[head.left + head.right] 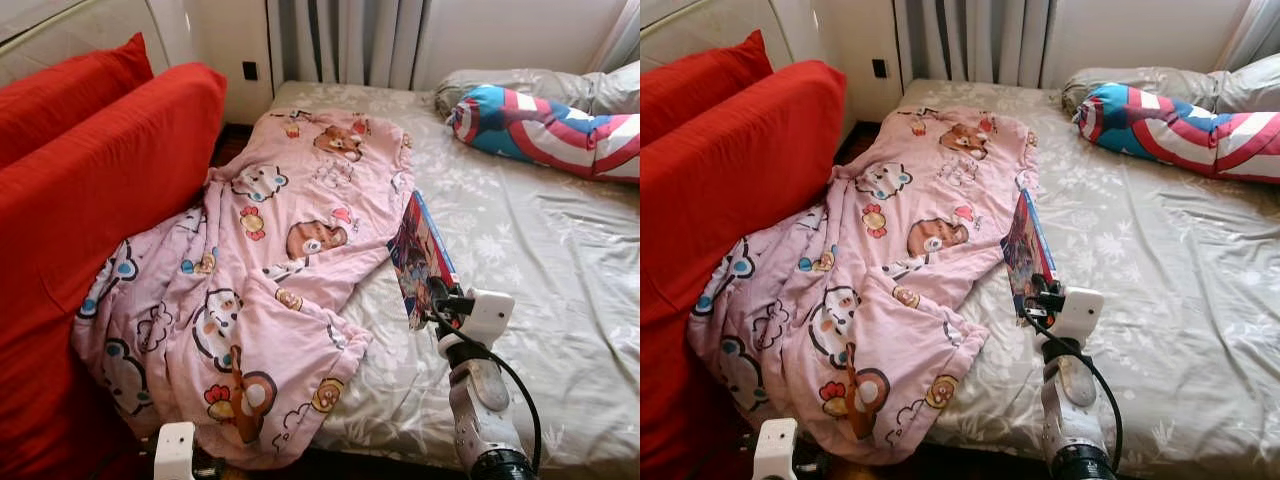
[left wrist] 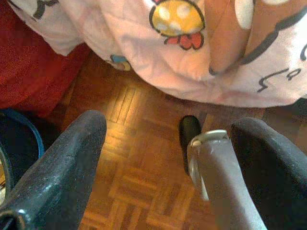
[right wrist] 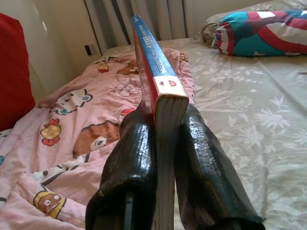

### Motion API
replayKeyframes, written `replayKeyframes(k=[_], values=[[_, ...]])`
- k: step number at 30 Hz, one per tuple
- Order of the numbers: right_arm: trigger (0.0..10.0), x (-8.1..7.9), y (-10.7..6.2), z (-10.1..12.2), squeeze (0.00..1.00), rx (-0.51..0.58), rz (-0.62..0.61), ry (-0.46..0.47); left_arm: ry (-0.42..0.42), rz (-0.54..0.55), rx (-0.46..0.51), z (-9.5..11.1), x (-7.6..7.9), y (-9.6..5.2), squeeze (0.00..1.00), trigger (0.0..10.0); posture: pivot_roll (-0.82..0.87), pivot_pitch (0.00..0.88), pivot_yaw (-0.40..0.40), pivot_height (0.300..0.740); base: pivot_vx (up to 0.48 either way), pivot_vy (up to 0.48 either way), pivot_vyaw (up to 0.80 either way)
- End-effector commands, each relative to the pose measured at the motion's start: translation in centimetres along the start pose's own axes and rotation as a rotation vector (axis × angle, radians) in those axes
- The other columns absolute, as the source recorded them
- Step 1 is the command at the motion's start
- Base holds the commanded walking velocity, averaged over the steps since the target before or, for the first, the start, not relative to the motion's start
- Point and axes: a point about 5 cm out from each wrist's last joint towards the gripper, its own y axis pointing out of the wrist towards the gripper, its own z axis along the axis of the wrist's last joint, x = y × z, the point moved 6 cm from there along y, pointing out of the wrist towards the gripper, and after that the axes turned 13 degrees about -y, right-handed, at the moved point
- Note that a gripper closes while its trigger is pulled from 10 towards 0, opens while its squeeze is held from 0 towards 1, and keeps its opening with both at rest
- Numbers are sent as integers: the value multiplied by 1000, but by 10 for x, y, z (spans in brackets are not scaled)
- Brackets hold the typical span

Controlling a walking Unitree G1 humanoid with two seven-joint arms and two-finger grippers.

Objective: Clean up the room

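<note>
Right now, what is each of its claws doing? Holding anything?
Left gripper: open, empty, hanging low above the wooden floor.
Right gripper: shut on a book, held over the bed.

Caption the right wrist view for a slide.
Right gripper clamps a book upright above the grey sheet on the bed.

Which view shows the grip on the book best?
Right wrist view: the right gripper has both fingers pressed on the book, which stands on edge between them. Both eye views show the book from the side, above the bed, with the contact hidden.
</note>
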Motion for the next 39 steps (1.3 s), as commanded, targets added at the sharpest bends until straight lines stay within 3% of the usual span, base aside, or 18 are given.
replayKeyframes(k=[1, 8, 31, 39], values=[[10000, -1, 4, 10, 0, 40, -1, -12, 12, 3, -18, -6, -2, -1, 0, 10000, -6, 89, -12, 740, 0, 0, 0], [10000, -1, 4, 3, 0, 7, -10, -16, 48, -10, -27, -7, 2, -1, 0, 10000, -7, 92, -11, 740, 0, -268, -498], [10000, 0, 4, -2, 0, -21, -20, -44, 89, -26, -42, -9, 5, -1, 0, 10000, -11, 92, -11, 740, 0, -388, 0], [10000, 3, 3, -2, 0, -15, -34, -45, 108, -34, -44, -9, 6, -1, 0, 10000, -11, 99, -11, 740, 0, -280, -492]])
